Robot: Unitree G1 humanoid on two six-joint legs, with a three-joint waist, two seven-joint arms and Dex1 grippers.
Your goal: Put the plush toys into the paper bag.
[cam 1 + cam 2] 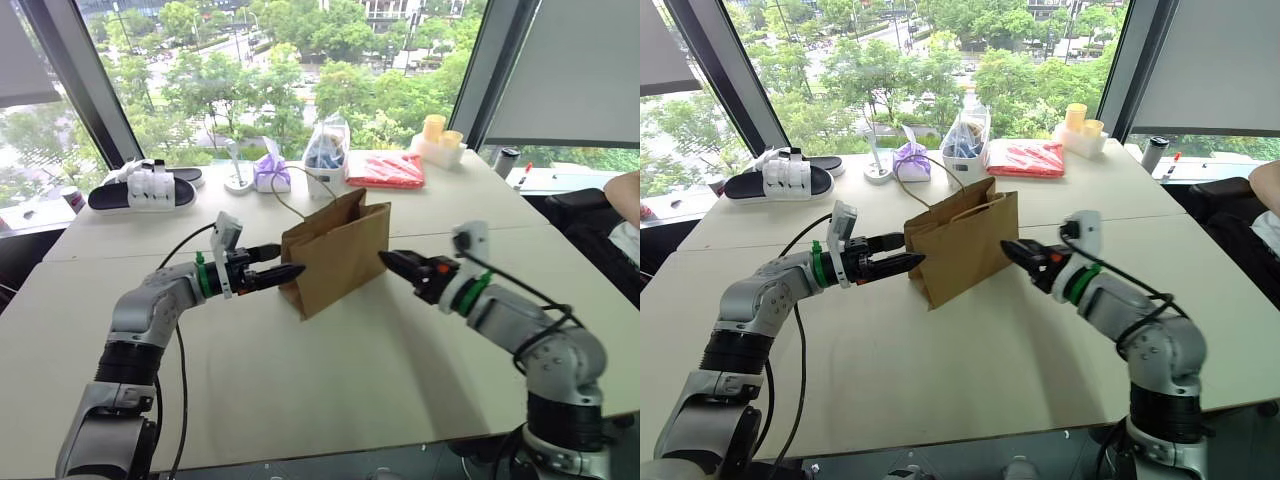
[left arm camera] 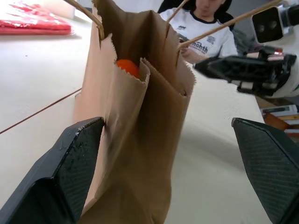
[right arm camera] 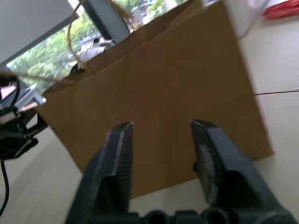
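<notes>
One surface (image 1: 330, 380) carries one paper bag (image 1: 337, 252), standing upright between two grippers. The left gripper (image 1: 288, 273) is level at the bag's left edge, its jaws spread wide and empty. The right gripper (image 1: 392, 261) sits just beside the bag's right side, jaws partly parted, gripping nothing. One orange toy (image 2: 127, 67) shows inside the bag's open top.
</notes>
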